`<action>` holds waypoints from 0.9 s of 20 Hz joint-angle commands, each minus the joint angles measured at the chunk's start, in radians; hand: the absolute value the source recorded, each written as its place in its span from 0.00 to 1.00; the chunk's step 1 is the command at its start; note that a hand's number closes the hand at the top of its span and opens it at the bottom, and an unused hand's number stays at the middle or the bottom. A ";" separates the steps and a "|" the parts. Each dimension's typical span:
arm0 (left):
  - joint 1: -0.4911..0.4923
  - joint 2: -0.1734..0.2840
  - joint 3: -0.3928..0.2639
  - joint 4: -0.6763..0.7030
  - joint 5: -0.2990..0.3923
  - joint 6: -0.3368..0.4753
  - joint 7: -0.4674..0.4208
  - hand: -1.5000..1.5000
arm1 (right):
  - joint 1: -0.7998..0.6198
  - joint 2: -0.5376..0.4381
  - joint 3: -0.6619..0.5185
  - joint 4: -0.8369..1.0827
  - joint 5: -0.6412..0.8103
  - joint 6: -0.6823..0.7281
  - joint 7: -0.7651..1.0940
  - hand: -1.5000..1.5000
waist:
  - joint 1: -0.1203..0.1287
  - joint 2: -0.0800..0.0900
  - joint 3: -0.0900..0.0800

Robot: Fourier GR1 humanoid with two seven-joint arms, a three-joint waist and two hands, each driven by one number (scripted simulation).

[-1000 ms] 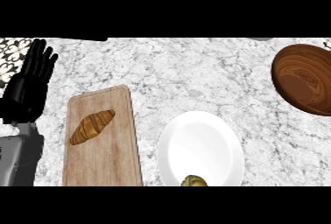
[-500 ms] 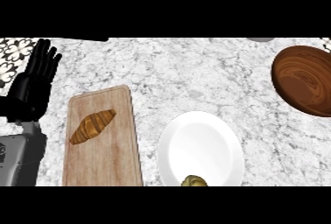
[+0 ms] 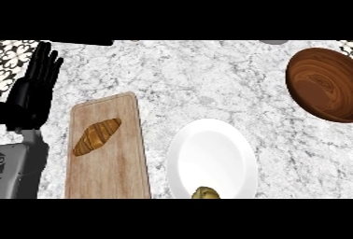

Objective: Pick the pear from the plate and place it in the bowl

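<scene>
A white plate point(image 3: 211, 154) lies on the marble counter at the lower middle of the head view. The pear point(image 3: 205, 193), yellow-green with brown spots, sits on the plate's near rim, partly cut off by the view's lower edge. A dark wooden bowl point(image 3: 322, 84) stands at the far right, part of it out of view. My left hand point(image 3: 31, 95) rests open at the left edge, fingers straight and pointing up, far from the plate. My right hand does not show.
A wooden cutting board point(image 3: 110, 154) lies left of the plate with a croissant point(image 3: 96, 136) on it. Patterned tiles point(image 3: 15, 51) show at the top left corner. Bare marble point(image 3: 207, 79) lies between the plate and the bowl.
The left hand has drifted slightly right and up along the left edge. Plate, pear, bowl and board have not moved.
</scene>
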 commanded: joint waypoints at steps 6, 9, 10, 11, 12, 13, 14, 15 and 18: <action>0.038 -0.007 -0.001 -0.027 -0.009 0.011 -0.003 0.50 | -0.053 0.114 0.111 0.135 0.053 -0.008 -0.167 1.00 | -0.015 -0.004 0.001; -0.008 0.004 0.015 0.009 -0.012 0.025 0.010 0.50 | -0.084 0.205 0.158 0.203 0.107 -0.075 -0.071 1.00 | -0.024 -0.001 0.000; 0.037 0.004 0.020 0.027 0.001 -0.012 -0.049 0.50 | -0.115 0.205 0.152 0.235 0.103 -0.040 -0.041 1.00 | -0.027 -0.003 -0.001; -0.007 0.009 0.018 0.012 -0.005 0.011 -0.005 0.50 | -0.093 0.235 0.140 0.272 0.091 -0.083 -0.041 1.00 | -0.016 0.004 0.001; -0.008 0.015 0.020 0.014 -0.006 0.006 -0.011 0.50 | -0.118 0.240 0.146 0.288 0.091 -0.033 -0.031 0.00 | -0.021 0.001 0.000; 0.000 0.011 0.023 0.012 -0.001 0.010 -0.001 0.50 | -0.122 0.229 0.146 0.311 0.089 -0.008 -0.045 0.00 | -0.018 0.002 0.000; 0.010 0.012 0.026 0.021 0.002 0.000 -0.016 0.50 | -0.108 0.257 0.154 0.324 0.094 -0.026 -0.045 0.00 | -0.028 -0.001 0.000; -0.003 -0.010 0.007 -0.020 0.000 0.019 0.007 0.50 | -0.092 0.258 0.134 0.349 0.064 -0.001 -0.063 0.00 | -0.012 0.004 0.002; 0.009 0.003 0.021 -0.006 0.019 -0.003 0.011 0.50 | -0.107 0.324 0.093 0.383 0.003 0.047 -0.056 0.00 | -0.012 0.003 0.002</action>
